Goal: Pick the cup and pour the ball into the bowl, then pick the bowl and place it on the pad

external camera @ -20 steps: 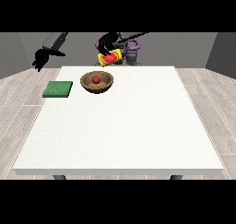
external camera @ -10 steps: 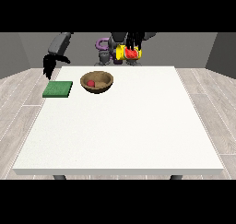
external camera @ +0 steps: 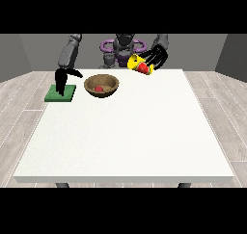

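- Locate the cup (external camera: 139, 65): it is yellow with a red section, lies tilted on its side in the air above the table's far edge, and is enclosed by the curled fingers of the hand at the view's right (external camera: 155, 59).
- Note the ball (external camera: 99, 89): small, red and round, it rests inside the bowl (external camera: 102, 85).
- The bowl is brown, round and shallow with a wood-like look; it stands on the table to the left of the cup and below it.
- The pad (external camera: 61, 93) is a flat green rectangle just beside the bowl, at its left, apart from it.
- The hand at the view's left (external camera: 61, 80) hangs over the pad, fingers straight and pointing down, holding nothing.
- The table (external camera: 125, 136) is white, flat and matte.
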Robot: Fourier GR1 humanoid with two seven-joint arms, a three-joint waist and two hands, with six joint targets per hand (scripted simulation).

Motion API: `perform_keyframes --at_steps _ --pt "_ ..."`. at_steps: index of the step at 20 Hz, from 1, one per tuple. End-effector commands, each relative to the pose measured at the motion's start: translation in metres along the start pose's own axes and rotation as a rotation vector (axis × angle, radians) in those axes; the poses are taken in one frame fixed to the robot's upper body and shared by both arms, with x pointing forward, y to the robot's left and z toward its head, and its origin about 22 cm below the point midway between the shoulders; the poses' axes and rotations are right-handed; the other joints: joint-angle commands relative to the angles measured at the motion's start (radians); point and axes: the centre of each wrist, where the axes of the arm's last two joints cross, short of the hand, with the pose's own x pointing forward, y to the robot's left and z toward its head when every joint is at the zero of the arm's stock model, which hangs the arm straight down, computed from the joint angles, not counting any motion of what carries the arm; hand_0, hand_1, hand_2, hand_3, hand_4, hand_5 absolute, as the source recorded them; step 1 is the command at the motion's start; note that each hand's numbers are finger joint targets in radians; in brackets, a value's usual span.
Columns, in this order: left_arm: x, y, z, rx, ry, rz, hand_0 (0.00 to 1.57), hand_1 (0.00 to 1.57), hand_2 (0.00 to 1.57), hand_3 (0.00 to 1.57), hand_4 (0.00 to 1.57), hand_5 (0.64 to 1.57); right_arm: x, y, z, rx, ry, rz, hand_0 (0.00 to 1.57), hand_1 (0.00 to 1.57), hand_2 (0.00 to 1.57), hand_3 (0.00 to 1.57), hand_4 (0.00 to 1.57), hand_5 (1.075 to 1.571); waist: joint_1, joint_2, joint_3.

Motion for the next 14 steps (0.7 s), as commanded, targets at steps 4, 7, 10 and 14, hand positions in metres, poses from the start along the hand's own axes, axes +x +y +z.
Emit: perform_keyframes --at_steps 4,7,10,14 --pt "-0.036 -0.001 0.017 0.137 0.089 0.399 0.0 0.0 0.0 0.0 0.4 1.548 -0.005 0.058 -0.015 0.119 -0.009 -0.025 0.0 0.0 0.0 0.0 0.42 1.566 -0.096 0.093 0.0006" --pt "-0.055 -0.008 0.033 0.079 0.114 0.463 0.0 0.0 0.0 0.0 0.0 1.518 -0.025 0.062 0.001 0.128 0.032 -0.019 0.0 0.0 0.0 0.0 0.29 1.553 -0.11 0.054 0.0039" --pt "-0.091 -0.007 0.043 0.06 0.214 0.462 0.0 0.0 0.0 0.0 0.0 1.519 -0.025 0.107 -0.004 0.166 0.1 0.01 0.0 0.0 0.0 0.0 0.11 1.541 -0.165 -0.026 0.004" --pt "-0.08 -0.009 0.044 0.033 0.195 0.482 0.0 0.0 0.0 0.0 0.0 1.531 -0.041 0.064 0.015 0.135 0.145 0.001 0.0 0.0 0.0 0.0 0.0 1.544 -0.135 -0.05 0.005"
